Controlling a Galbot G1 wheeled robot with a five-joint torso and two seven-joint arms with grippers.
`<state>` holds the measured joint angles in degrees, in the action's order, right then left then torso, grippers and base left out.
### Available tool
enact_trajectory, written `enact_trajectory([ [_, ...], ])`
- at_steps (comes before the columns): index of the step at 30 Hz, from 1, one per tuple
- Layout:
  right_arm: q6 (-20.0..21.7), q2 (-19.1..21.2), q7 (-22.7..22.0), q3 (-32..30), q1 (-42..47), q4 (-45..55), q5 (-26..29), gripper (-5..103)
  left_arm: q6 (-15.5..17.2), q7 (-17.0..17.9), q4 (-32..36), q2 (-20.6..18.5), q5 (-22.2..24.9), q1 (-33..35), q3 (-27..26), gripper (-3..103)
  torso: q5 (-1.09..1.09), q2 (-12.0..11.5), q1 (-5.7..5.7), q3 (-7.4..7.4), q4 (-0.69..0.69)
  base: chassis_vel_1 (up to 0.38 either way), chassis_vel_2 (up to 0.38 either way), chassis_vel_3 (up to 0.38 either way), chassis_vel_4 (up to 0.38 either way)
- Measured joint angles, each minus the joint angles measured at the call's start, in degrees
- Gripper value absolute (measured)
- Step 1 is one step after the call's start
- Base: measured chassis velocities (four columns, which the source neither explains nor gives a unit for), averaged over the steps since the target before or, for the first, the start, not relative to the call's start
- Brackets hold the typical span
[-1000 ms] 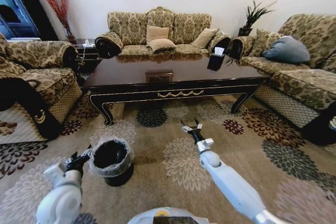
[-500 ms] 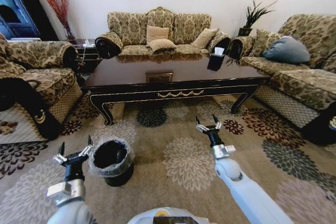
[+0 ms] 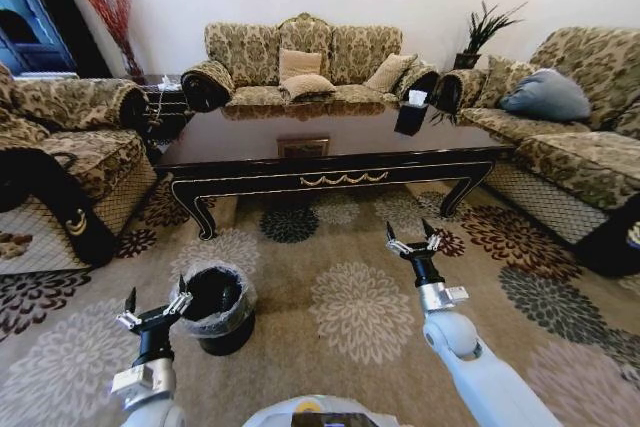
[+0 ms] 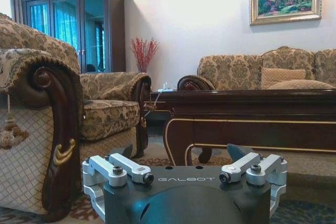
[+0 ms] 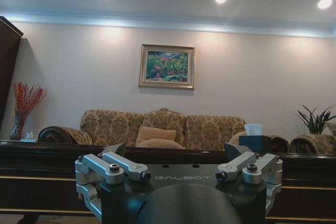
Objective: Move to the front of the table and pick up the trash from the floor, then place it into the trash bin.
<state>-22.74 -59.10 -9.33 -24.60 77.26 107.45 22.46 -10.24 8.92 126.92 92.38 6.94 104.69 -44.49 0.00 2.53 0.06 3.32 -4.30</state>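
Note:
The dark glossy table stands across the room ahead, with a gold scroll on its front apron. The black trash bin, lined with a greyish bag, sits on the carpet at my lower left. My left gripper is open, upright and empty, just left of the bin's rim. My right gripper is open and empty above the carpet, right of centre and short of the table. The wrist views show the left gripper and the right gripper open, facing the table. The trash is out of view.
Patterned sofas ring the table at the back, left and right. A black tissue box sits on the tabletop's right end. A potted plant stands in the back right corner. Flowered carpet lies between me and the table.
The left gripper turned from pointing at the bin to upright and rose beside it. The right gripper swung right and a little farther out. The camera has not moved.

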Motion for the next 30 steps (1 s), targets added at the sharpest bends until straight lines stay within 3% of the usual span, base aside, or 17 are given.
enact_trajectory([
  [30,0.1,-0.1,0.1,0.2,-0.1,-0.1,0.2,100,0.4,0.0,0.0,-0.2,0.4,0.0,0.0,100,0.0,0.0,0.01,0.01,0.0,0.0,0.0,0.0,0.0],
])
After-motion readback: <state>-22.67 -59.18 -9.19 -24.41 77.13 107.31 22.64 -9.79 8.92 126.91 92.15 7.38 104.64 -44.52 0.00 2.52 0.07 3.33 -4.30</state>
